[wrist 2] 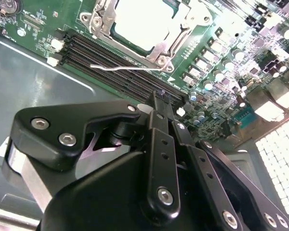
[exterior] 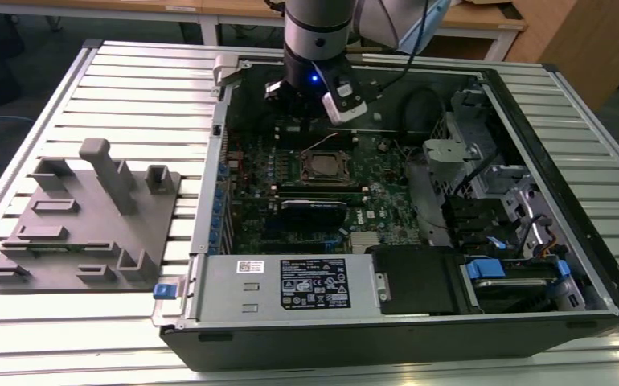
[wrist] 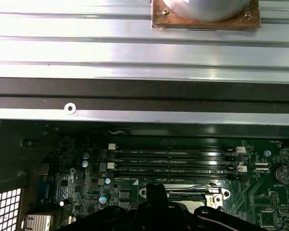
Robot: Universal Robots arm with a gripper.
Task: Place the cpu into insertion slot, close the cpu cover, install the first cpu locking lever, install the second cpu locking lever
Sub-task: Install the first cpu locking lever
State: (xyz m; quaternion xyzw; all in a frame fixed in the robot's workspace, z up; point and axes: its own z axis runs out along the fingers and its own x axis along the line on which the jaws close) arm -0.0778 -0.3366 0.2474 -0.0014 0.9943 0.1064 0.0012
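The cpu [wrist 2: 143, 20] lies in the insertion slot [exterior: 325, 167] on the green board, its pale metal top showing through the window of the cpu cover [wrist 2: 160, 48], which lies flat over it. One thin wire locking lever [wrist 2: 123, 68] stands loose, angled out over the black memory slots [wrist 2: 106, 60]. In the exterior view that lever [exterior: 321, 143] rises beside the slot. My gripper [wrist 2: 160, 96] hangs just above the memory slots, beside the slot's far edge, shut and holding nothing. It also shows in the exterior view [exterior: 338, 103] and in the first wrist view [wrist: 156, 191], next to the slot's rim [wrist: 216, 196].
The open computer case [exterior: 567, 201] lies on a ribbed metal table [exterior: 127, 72]. A grey box with a label [exterior: 288, 285] fills its front. Drive bays with blue tabs [exterior: 492, 269] and cables [exterior: 428, 100] crowd the exterior view's right. A grey fixture plate [exterior: 84, 217] sits on its left.
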